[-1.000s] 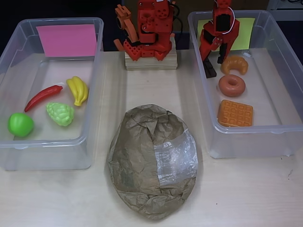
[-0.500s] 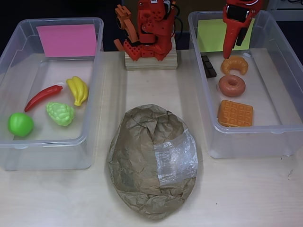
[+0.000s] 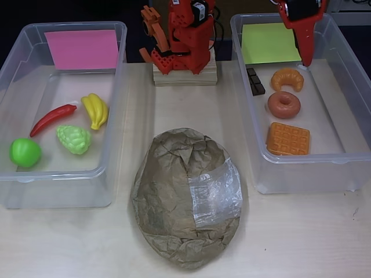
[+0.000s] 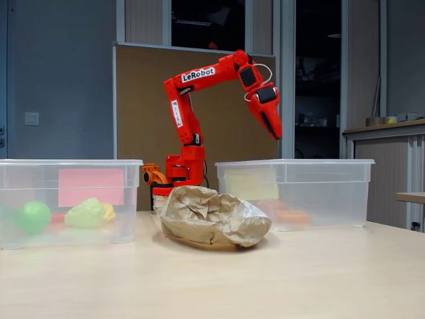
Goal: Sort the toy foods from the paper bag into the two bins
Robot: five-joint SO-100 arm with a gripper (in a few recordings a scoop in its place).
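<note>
My red gripper (image 3: 305, 58) hangs over the far end of the right bin (image 3: 348, 157), near its yellow-green sheet (image 3: 268, 41). Its jaws are together and nothing is between them. In the fixed view the gripper (image 4: 277, 131) is raised well above that bin (image 4: 332, 163). Under it lie a dark chocolate bar (image 3: 255, 81), a croissant (image 3: 287, 79), a donut (image 3: 284, 104) and a waffle (image 3: 287, 138). The left bin (image 3: 69, 25), with a pink sheet (image 3: 82, 48), holds a chili (image 3: 52, 119), bananas (image 3: 95, 110), grapes (image 3: 74, 139) and a green apple (image 3: 25, 152). The paper bag (image 3: 186, 197) lies crumpled between the bins.
The arm's base (image 3: 182, 52) stands on a wooden block (image 3: 184, 76) at the back, between the two bins. Bare table runs along the front edge around the bag (image 4: 212, 216).
The gripper has risen out of the right bin and swung right toward the croissant end. The chocolate bar stays by the bin's left wall where the gripper stood.
</note>
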